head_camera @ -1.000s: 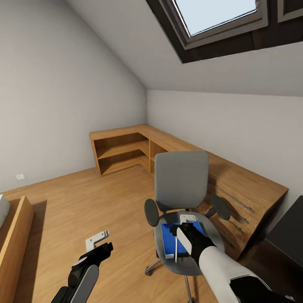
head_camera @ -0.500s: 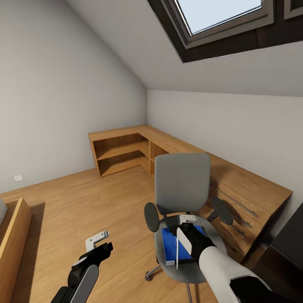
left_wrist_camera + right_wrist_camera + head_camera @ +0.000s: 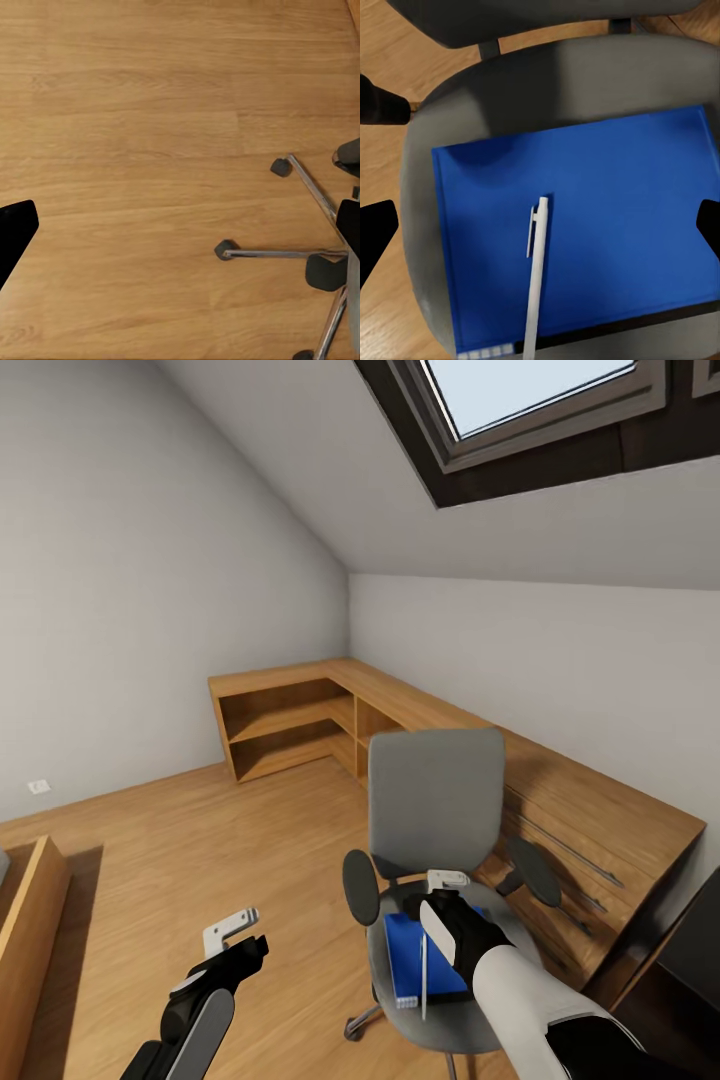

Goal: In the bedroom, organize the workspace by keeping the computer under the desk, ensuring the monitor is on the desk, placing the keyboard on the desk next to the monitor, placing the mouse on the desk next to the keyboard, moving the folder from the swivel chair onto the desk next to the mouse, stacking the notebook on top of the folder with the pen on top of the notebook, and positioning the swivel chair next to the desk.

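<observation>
- My right gripper (image 3: 437,905) hangs over the seat of the swivel chair (image 3: 435,800). In my right wrist view its two dark fingertips (image 3: 375,232) stand far apart at the edges of the picture, so it is spread wide and grasps nothing.
- Beneath it the blue folder (image 3: 577,225) lies flat on the grey seat. A white pen (image 3: 534,285) lies on the cover, running from about the cover's middle to the edge with the white page strip.
- The head view shows the pen as a thin pale line (image 3: 423,972) on the folder (image 3: 405,950), just beside my right wrist.
- My left gripper (image 3: 232,932) hangs above the wooden floor (image 3: 190,840), left of the chair and well apart from it. It is spread wide open.
- The left wrist view looks straight down at floorboards, with the chair's chrome legs and dark casters (image 3: 225,250) at one side.
- Beyond the chair a low wooden shelf unit (image 3: 300,715) runs along both walls into the corner, and a skylight (image 3: 530,400) sits in the sloped ceiling.
- A dark bench edge (image 3: 690,950) shows at far right.
</observation>
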Available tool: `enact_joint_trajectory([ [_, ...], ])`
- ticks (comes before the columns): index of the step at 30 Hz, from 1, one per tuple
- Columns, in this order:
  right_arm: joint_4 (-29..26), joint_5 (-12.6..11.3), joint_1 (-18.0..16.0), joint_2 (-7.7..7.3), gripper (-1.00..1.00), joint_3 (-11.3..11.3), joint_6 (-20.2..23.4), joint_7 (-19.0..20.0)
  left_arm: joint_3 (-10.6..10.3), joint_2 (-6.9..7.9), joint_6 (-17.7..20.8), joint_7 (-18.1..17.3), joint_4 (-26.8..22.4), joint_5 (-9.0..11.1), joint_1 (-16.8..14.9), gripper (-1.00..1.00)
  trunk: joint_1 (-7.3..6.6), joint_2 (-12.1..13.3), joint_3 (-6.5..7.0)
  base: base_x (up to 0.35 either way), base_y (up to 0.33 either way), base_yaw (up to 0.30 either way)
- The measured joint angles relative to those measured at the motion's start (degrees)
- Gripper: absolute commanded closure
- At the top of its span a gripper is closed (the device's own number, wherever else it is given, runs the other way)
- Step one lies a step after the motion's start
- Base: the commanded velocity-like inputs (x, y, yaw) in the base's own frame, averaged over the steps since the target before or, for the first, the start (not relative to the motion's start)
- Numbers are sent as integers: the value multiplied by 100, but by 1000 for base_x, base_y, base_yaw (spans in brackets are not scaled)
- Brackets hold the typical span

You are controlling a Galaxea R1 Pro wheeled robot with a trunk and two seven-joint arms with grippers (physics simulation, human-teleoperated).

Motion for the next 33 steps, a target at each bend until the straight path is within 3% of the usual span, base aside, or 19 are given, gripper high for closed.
enact_joint_trajectory([
  [12,1,4,0,0,-100,-5,0,-13,1,-4,5,8,-194,8,0,-100,0,0,0,6,0,0],
  [33,23,3,0,0,-100,-9,7,-11,-3,-8,6,16,-215,8,0,-100,461,-841,-377,0,0,0],
])
